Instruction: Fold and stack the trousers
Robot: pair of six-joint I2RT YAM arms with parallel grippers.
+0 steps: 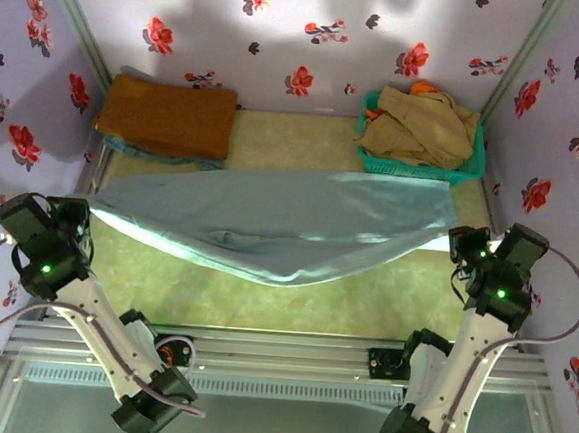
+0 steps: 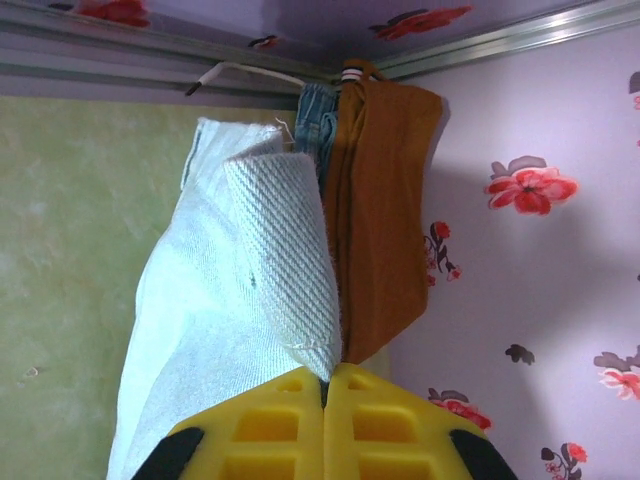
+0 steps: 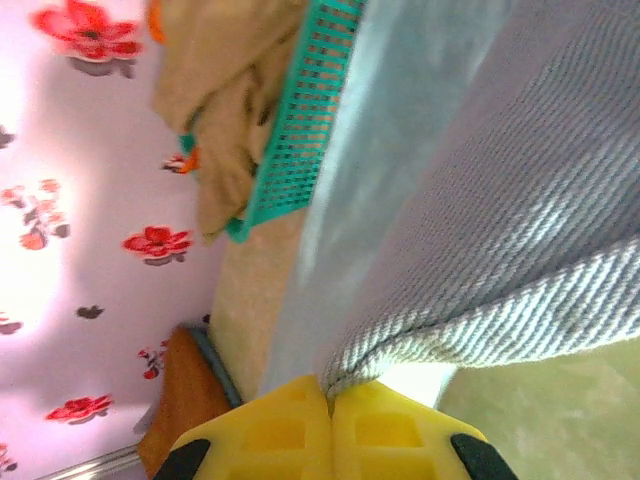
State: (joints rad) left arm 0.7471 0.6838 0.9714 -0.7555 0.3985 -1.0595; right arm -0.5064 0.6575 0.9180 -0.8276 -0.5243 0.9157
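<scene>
Large pale blue-grey trousers (image 1: pixel 279 226) of thin cloth, stretched between my jaws.
Above: they sag from my left gripper (image 1: pixel 77 210) to my right gripper (image 1: pixel 462 244). Left wrist: my jaws pinch a folded edge just ahead. Right wrist: my jaws pinch another edge.

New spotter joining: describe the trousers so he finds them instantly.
Start at the green table. Stretched across it, pinched by the left gripper and right gripper, are the trousers. They are pale blue-grey, unlike the mustard-brown cloth back left and the beige garments in the teal basket.
</scene>
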